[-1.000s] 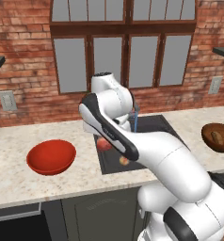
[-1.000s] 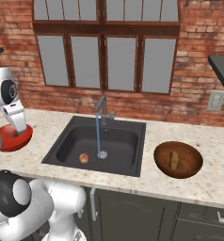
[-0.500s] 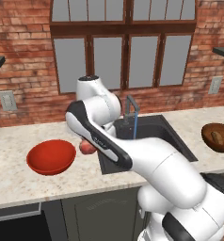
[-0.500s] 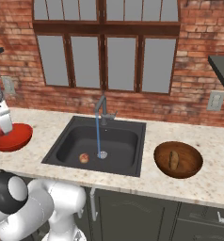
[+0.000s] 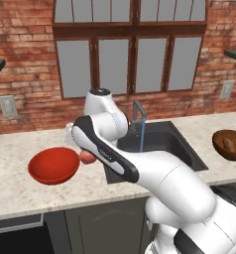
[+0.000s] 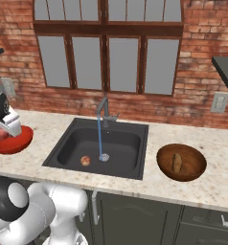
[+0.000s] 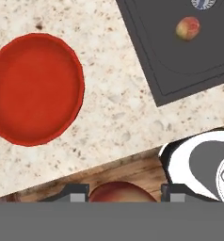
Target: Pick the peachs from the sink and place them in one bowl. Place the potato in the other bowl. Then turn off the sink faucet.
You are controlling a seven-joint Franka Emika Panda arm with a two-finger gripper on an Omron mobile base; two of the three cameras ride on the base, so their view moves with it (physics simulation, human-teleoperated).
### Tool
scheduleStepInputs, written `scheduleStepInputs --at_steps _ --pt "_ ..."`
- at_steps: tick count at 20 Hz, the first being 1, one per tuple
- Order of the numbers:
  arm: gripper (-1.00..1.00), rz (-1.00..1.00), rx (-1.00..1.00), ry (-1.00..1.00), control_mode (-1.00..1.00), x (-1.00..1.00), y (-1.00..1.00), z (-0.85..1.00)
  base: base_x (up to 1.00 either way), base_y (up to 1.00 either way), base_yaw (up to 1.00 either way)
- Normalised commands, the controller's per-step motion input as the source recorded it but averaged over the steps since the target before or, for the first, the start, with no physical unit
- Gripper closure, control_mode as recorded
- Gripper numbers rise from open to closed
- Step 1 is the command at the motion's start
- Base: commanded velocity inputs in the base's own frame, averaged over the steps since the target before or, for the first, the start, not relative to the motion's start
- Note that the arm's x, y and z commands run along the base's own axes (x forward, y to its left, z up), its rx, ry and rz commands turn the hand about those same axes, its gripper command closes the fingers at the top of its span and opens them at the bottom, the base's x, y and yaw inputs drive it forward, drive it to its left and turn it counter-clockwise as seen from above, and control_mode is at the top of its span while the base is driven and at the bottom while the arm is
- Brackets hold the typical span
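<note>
One peach (image 7: 118,191) is pinched in the gripper (image 7: 118,194) beside the empty red bowl (image 7: 34,89); another peach (image 6: 85,161) waits in the sink (image 6: 130,143); potato (image 6: 176,162) bowled; faucet (image 6: 103,111) running.

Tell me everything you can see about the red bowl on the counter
The red bowl is wide, shallow, round and glossy, like plastic or glazed ceramic, with nothing inside. It sits upright on the speckled stone counter, left of the sink. Nothing touches it but the counter; the gripper is shut on a reddish peach just beside its rim.
</note>
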Motion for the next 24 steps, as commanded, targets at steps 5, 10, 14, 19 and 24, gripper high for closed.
scheduleStepInputs --at_steps 5,10,14,19,24 --pt "1.00 0.29 0.10 -0.07 -1.00 0.64 0.20 -0.55 0.00 0.00 0.00" --pt "1.00 0.21 0.05 -0.02 -1.00 0.62 0.39 -0.32 0.00 0.00 0.00" --pt "1.00 0.02 0.00 0.08 -1.00 0.06 0.52 0.20 0.00 0.00 0.00" --pt "1.00 -0.01 0.00 0.14 -1.00 0.02 0.35 0.26 0.00 0.00 0.00" --pt "1.00 -0.06 -0.06 0.03 -1.00 0.16 0.18 -0.01 0.00 0.00 0.00"
